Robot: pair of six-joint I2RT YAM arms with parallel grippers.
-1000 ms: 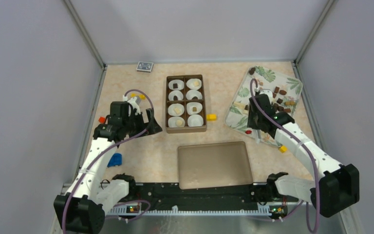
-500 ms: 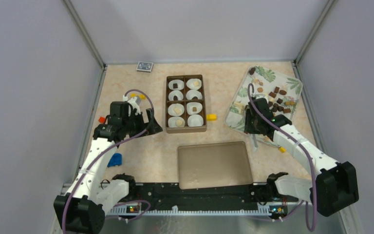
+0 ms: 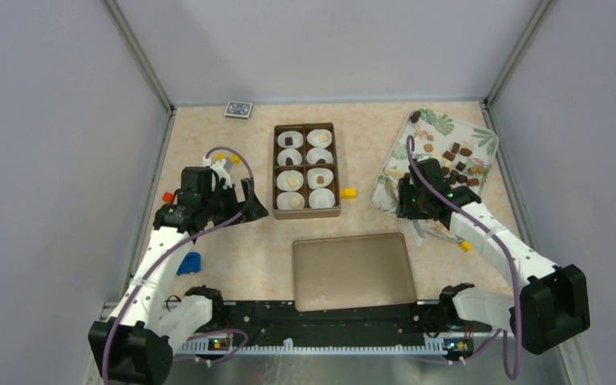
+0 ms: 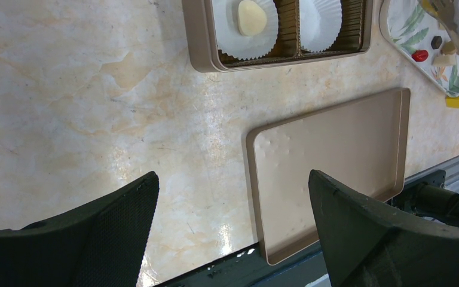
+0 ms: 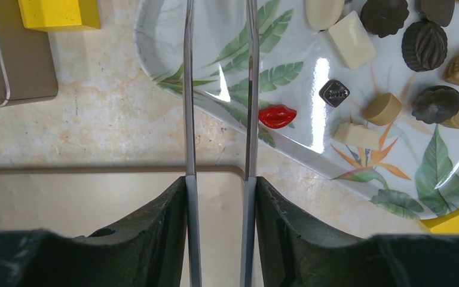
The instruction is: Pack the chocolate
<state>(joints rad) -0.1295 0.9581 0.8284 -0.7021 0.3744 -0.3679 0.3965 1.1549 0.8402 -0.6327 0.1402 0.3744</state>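
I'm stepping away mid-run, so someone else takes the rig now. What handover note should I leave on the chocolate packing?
Left gripper: open, empty, above the table beside the box.
Right gripper: part open, holding metal tongs, over the leaf tray, at its left edge.
Chocolate: most loose on the tray, a few in the box's paper cups.
Done: some cups filled.
Left: fill empty cups; lid lies off, nearer the arms.

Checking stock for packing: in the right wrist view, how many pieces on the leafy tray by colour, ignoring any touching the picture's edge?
Cream pieces: 2
Tan pieces: 2
Dark pieces: 3
Red piece: 1
Total: 8
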